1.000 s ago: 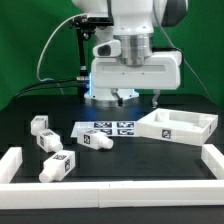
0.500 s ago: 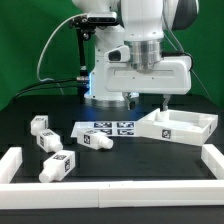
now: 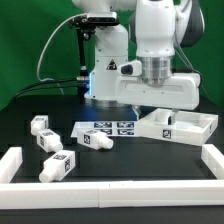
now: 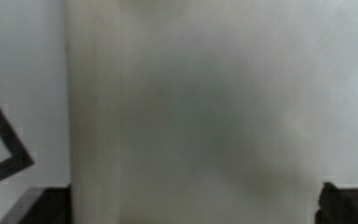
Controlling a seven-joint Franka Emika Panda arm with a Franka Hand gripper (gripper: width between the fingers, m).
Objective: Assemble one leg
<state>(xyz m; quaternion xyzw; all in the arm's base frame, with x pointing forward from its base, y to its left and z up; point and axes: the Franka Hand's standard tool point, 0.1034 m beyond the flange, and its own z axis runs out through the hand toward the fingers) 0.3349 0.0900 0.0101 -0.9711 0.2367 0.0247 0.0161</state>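
Observation:
Four look-alike white legs with black-and-white tags lie on the black table at the exterior view's left: one (image 3: 40, 125), a second (image 3: 47, 142), a third (image 3: 57, 166) and a fourth (image 3: 97, 141) next to the marker board (image 3: 112, 128). My gripper (image 3: 156, 108) hangs just above the near-left wall of the large white tray-like panel (image 3: 195, 130), far from the legs. In the wrist view a blurred white surface (image 4: 194, 100) fills the picture between my dark fingertips (image 4: 350, 203), which stand wide apart. My gripper (image 4: 194, 205) is open and holds nothing.
A low white fence (image 3: 110, 194) runs along the table's front and up both sides. The robot's base (image 3: 105, 70) and its cables stand at the back, before a green backdrop.
My arm has swung toward the exterior view's right, from above the marker board to above the tray-like panel, and has come slightly lower. The legs and panel have not moved.

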